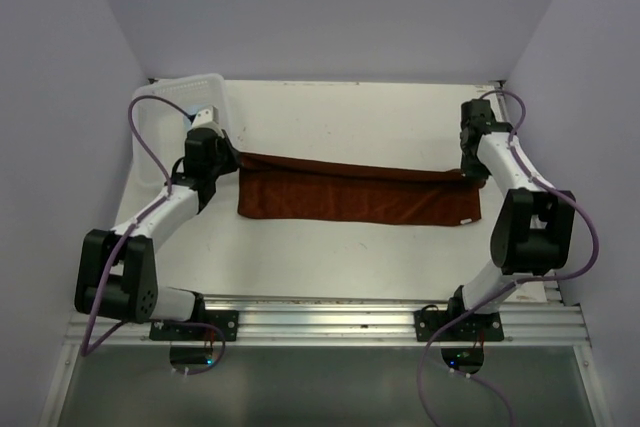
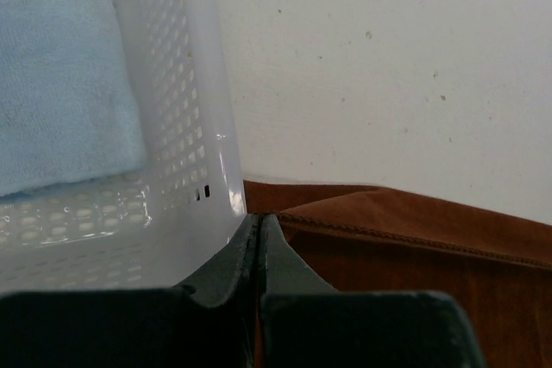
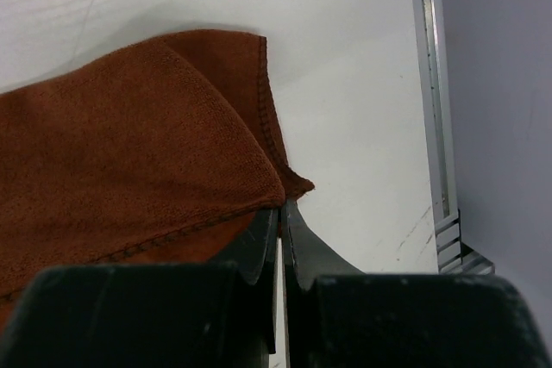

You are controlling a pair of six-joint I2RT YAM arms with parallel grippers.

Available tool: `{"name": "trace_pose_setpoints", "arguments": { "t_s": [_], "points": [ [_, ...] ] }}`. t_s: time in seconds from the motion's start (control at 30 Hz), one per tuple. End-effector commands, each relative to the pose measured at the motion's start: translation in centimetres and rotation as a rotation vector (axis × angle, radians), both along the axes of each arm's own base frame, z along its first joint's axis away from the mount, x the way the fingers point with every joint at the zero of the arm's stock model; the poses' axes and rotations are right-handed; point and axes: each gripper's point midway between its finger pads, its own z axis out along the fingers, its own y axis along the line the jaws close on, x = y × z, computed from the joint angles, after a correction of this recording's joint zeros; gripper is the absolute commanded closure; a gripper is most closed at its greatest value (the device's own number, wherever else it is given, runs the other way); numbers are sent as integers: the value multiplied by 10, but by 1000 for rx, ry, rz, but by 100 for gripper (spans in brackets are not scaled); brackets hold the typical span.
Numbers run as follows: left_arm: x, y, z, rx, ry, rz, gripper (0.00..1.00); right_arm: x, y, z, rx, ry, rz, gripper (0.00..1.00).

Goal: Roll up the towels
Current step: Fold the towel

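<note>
- Far left: the basket (image 1: 160, 107) sits at the back-left corner of the worktop (image 1: 350, 112). The blue towel (image 2: 60, 66) lies flat inside it. It isn't rolled and neither arm is on it.
- Left claw (image 2: 260, 221): right beside the basket's corner, pinched shut on the far-left corner of the rust towel (image 1: 355, 197). The cloth is thin, so the fingers look pressed together.
- Middle: the rust towel is stretched out as one long strip across the worktop between the two arms. Its near edge lies flat. The far edge shows as a darker band, which looks to me like a fold along its length. I can't tell from here how far it's lifted. There's no roll in it anywhere.
- Right claw (image 3: 282, 208): also clamped shut, holding the far-right corner of the rust towel. The hem bunches up right at the fingertips.
- Progress, as I read it: very early. I've got both far corners of one towel gripped and maybe a lengthwise fold under way. Finishing the fold, the actual rolling and the whole blue towel are left to do.
</note>
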Motion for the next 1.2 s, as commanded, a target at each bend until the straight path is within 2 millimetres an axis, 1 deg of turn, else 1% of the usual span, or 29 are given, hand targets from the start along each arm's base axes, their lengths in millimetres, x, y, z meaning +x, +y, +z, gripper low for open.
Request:
{"name": "trace_pose_setpoints", "arguments": {
  "t_s": [0.0,0.03,0.1,0.13,0.2,0.23,0.3,0.33,0.4,0.53,0.7,0.77,0.8,0.97,1.07,1.17],
  "points": [
    [0,3,16,-21,-66,12,100,0,-8,22,-48,-94,-34,100],
    [-3,3,12,-23,-56,10,100,-4,-9,19,-53,-89,-38,100],
    [-7,3,12,-23,-61,7,100,-7,-11,22,-65,-102,-53,100],
    [-10,3,9,-23,-53,4,100,-12,-13,21,-74,-96,-61,100],
    [-14,3,10,-24,-59,1,100,-17,-15,22,-85,-105,-75,100],
    [-17,2,6,-28,-51,-2,100,-19,-16,23,-91,-108,-83,100],
    [-21,3,5,-26,-45,-1,100,-22,-17,26,-96,-122,-91,100],
    [-24,4,0,-26,-33,0,100,-25,-17,23,-95,-116,-89,100],
    [-28,5,0,-25,-33,3,100,-31,-16,20,-93,-113,-87,100],
    [-36,5,-12,-28,-8,3,100,-36,-11,13,-62,-111,-82,100],
    [-40,4,-18,-30,1,-2,100,-44,-7,6,-40,-100,-85,100],
    [-41,5,-21,-33,3,0,100,-47,-7,9,-39,-113,-93,100],
    [-41,5,-21,-33,3,0,100,-49,-6,7,-33,-111,-94,100],
    [-46,3,-33,-42,23,-5,100,-56,-4,8,-25,-122,-96,100],
    [-49,3,-36,-44,24,-7,100,-59,3,4,12,-110,-74,100],
    [-50,2,-36,-45,15,-9,100,-64,3,1,15,-101,-79,100]
  ]
}}
